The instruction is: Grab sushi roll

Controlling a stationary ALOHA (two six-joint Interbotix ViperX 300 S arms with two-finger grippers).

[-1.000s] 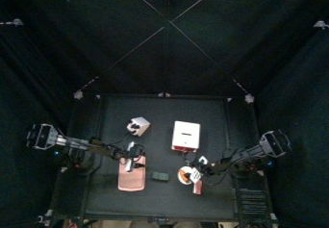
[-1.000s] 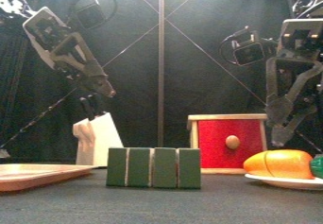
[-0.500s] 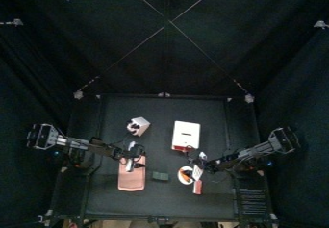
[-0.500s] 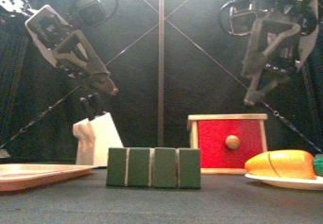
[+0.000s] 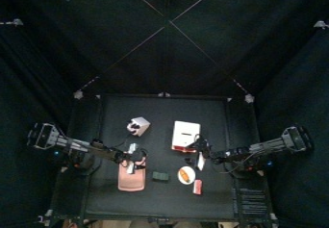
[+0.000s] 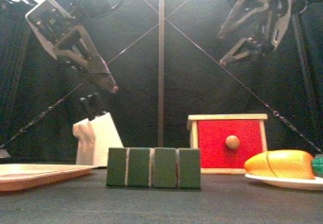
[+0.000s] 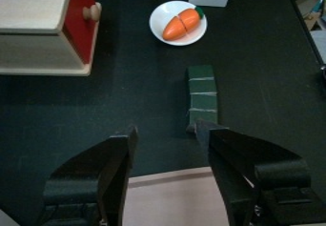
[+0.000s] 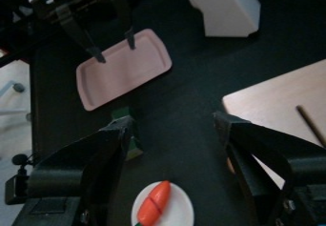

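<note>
The sushi roll is a small dark green segmented chunk near the table's front, between a pink tray and a white plate. It stands near and large in the front view. In the left wrist view the roll lies just ahead of my left gripper, which is open and empty above the tray's far edge. My right gripper is open and empty, raised high over the table's right side. The roll is mostly hidden behind a jaw in the right wrist view.
The pink tray lies front left. The white plate with an orange-and-green carrot lies front right. A red-and-white box and a white block stand behind them.
My right arm has risen and moved from over the plate, toward the back of the table. My left arm has hardly moved.
</note>
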